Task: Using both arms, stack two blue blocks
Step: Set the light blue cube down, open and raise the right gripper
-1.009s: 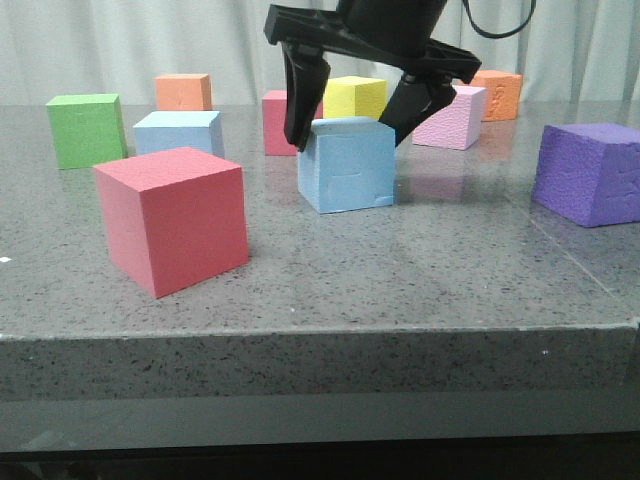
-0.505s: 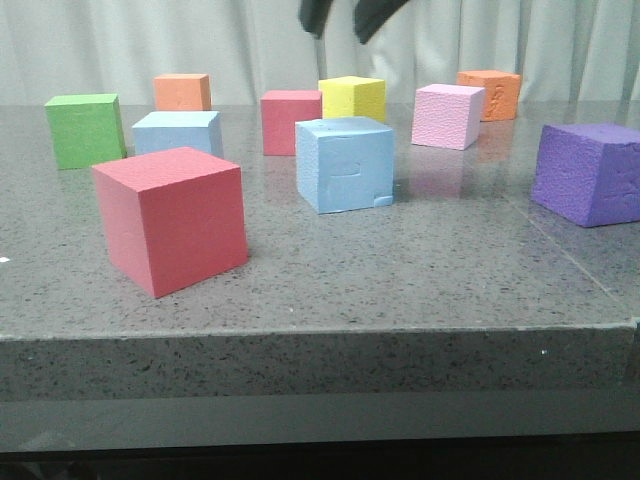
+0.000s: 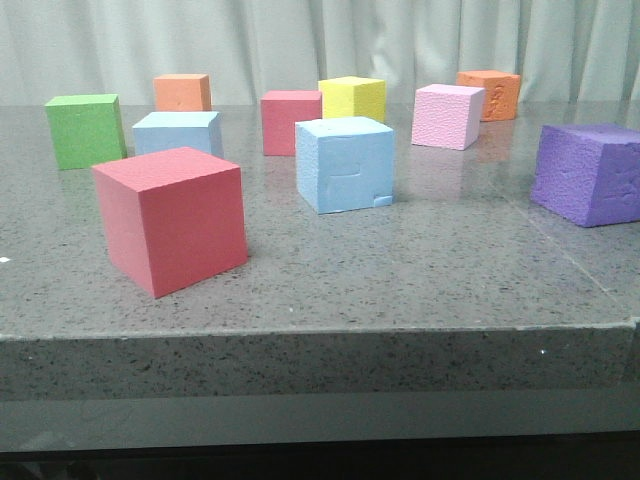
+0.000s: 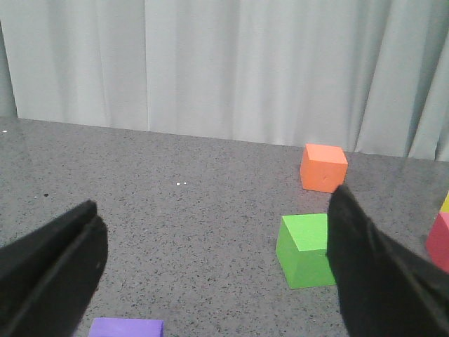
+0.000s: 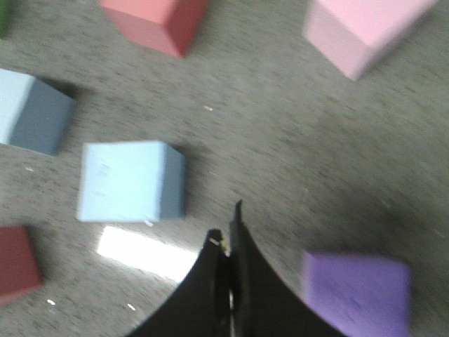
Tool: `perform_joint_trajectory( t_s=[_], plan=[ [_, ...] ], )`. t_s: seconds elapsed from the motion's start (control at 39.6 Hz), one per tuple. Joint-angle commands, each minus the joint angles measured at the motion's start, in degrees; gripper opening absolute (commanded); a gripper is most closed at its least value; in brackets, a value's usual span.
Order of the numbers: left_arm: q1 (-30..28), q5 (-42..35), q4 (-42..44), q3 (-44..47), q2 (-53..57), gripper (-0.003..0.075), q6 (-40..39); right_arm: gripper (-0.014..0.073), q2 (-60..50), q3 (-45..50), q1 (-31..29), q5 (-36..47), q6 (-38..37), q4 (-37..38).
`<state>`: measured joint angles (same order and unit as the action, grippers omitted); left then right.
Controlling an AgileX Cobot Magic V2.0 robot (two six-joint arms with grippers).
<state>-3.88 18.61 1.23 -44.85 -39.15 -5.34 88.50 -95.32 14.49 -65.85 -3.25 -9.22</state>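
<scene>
Right gripper (image 5: 226, 281) gone up, jaws closed; left gripper (image 4: 210, 281) jaws wide; blue block (image 3: 345, 164) freed.

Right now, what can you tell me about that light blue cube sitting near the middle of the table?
The nearer blue block is a sky-blue cube that looks like soft foam, with faint dents and a scuffed lower corner on its front face. It sits flat and upright on the grey speckled table, turned slightly, touching no other cube. Nothing grips it; no end effector shows in the front view. The red cube stands apart in front, to its left.
</scene>
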Motion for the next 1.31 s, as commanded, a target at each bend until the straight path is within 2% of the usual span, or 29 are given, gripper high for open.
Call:
perform_joint_trajectory(
  t_s=[0.0,0.18,0.48,0.76,0.88,1.11,1.29],
  plan=[
    [0.1,-5.0,0.0,-1.8,-0.4,0.0617,-0.3,-0.0061,-7.9,5.0,-4.0,4.0,1.4,0.2],
    [0.1,-5.0,0.0,-1.8,-0.4,0.0617,-0.3,-0.0062,-19.5,20.2,-8.6,10.7,3.3,0.2],
    [0.1,-5.0,0.0,-1.8,-0.4,0.0617,-0.3,-0.0062,-40.7,48.5,-8.7,32.1,4.5,0.3],
    [0.1,-5.0,0.0,-1.8,-0.4,0.0617,-0.3,-0.0067,-58.1,69.0,-8.7,43.1,6.1,0.3],
    [0.1,-5.0,-0.8,-1.8,-0.4,0.0617,-0.3,-0.0067,-63.3,72.4,-8.7,47.2,6.1,0.3],
    [0.7,-5.0,-2.7,-2.5,-1.6,0.0617,-0.3,-0.0067,-65.1,72.5,-8.7,47.9,6.1,0.3],
    [7.1,-3.7,-3.0,-6.5,-6.9,0.0617,-0.2,-0.0067,-65.1,72.5,-8.7,47.9,6.1,0.3]
  ],
)
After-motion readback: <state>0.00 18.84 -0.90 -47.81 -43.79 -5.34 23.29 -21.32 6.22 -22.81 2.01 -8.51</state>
